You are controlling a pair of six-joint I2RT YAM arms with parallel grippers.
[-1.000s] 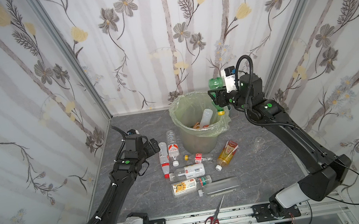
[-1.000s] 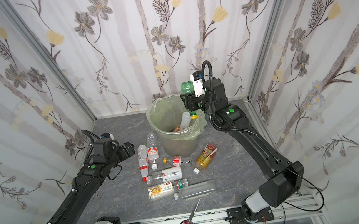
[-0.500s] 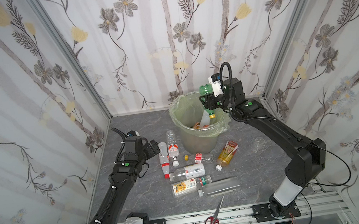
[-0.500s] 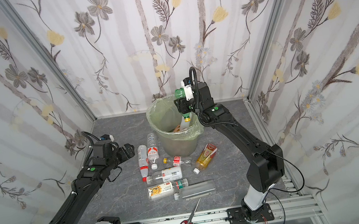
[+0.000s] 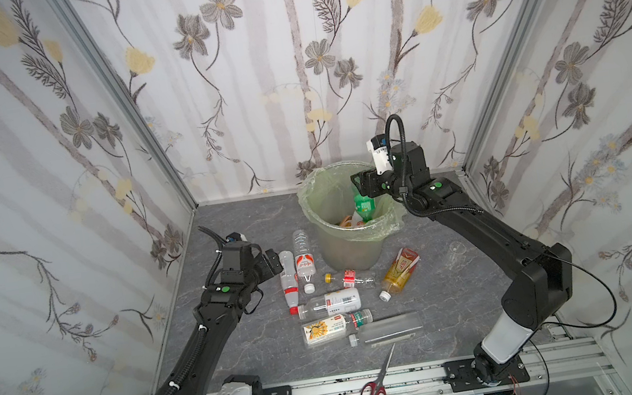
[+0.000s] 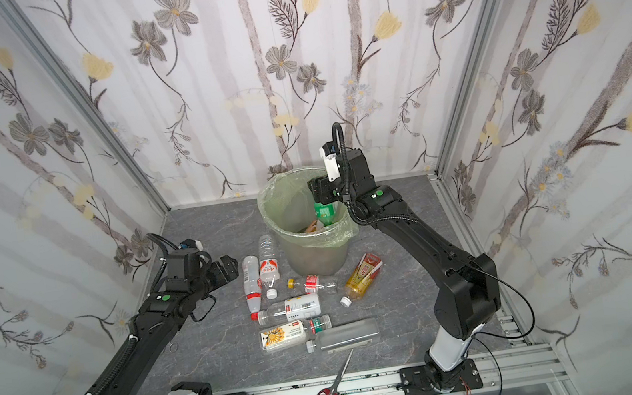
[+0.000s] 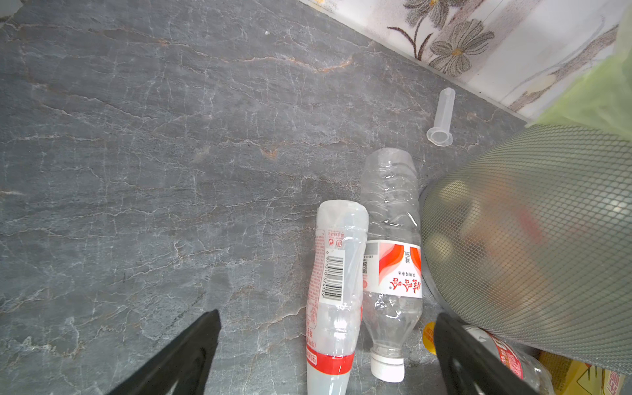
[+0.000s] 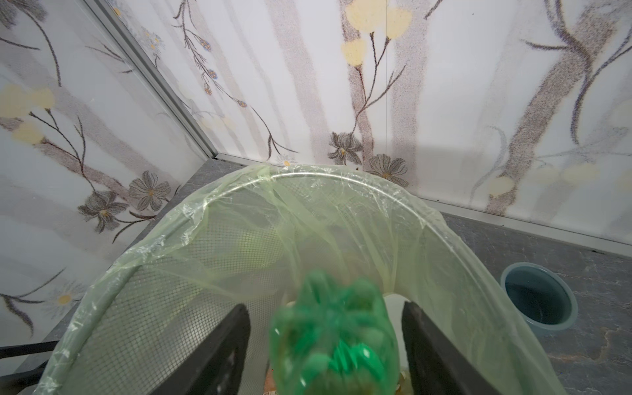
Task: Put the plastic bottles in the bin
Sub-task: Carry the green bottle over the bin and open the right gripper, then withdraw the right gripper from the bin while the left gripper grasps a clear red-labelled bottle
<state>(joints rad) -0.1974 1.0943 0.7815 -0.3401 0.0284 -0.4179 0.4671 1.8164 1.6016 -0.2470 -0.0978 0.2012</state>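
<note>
Over the bin [image 5: 348,244], far centre, the right gripper [image 8: 325,306] stands parted, clear of the green bottle [image 5: 364,204] between its jaws. The left gripper [image 7: 327,314], spread wide and empty, hovers over two clear bottles [image 7: 337,273] left of the bin (probably light, thin-walled, slick: grip across the labelled middle).

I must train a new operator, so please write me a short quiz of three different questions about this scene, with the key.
1. True or false: the scissors lie inside the bin.
2. Which bottle is just under the right gripper, over the bin? A amber, B green, C clear.
3. Fill in: the left gripper has its jaws ____.
Key: 1 false; 2 B, the green bottle; 3 open.
</note>
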